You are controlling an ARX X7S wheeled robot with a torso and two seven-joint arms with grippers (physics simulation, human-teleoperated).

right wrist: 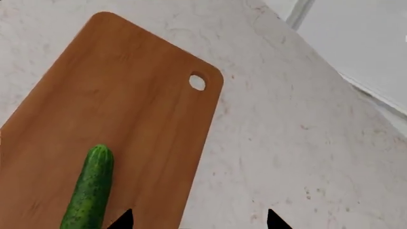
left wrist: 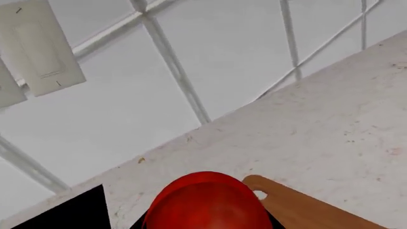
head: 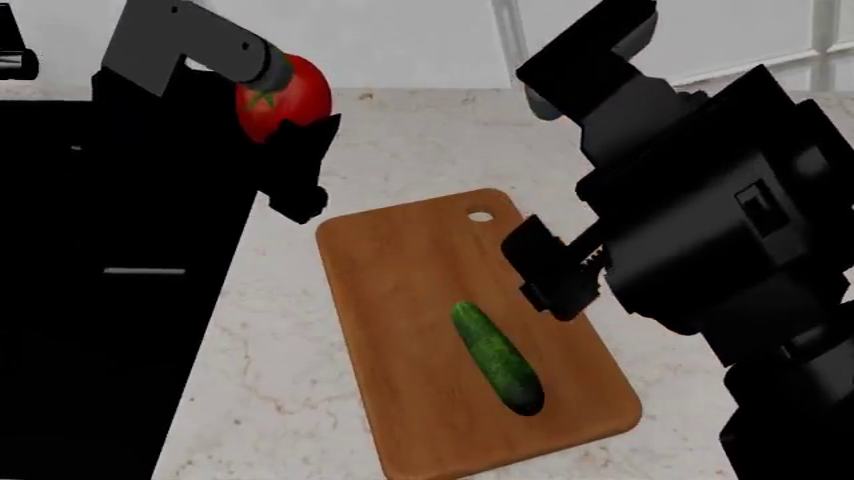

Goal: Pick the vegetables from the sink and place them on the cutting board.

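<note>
— What else do I see here?
— A pale speckled tabletop, a white tiled wall behind it, and two cream wall plates on that wall.

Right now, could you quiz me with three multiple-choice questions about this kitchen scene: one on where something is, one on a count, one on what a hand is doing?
1. Where is the cucumber?
A. in the sink
B. on the board
C. in a hand

2. How many vegetables lie on the board?
A. none
B. one
C. two

3. What is the left hand doing?
A. holding the tomato
B. hanging open and empty
C. pressing on the board

Answers: B, it lies flat on the wood; B, only the cucumber lies there; A, the tomato sits in its grip, above the counter.
</note>
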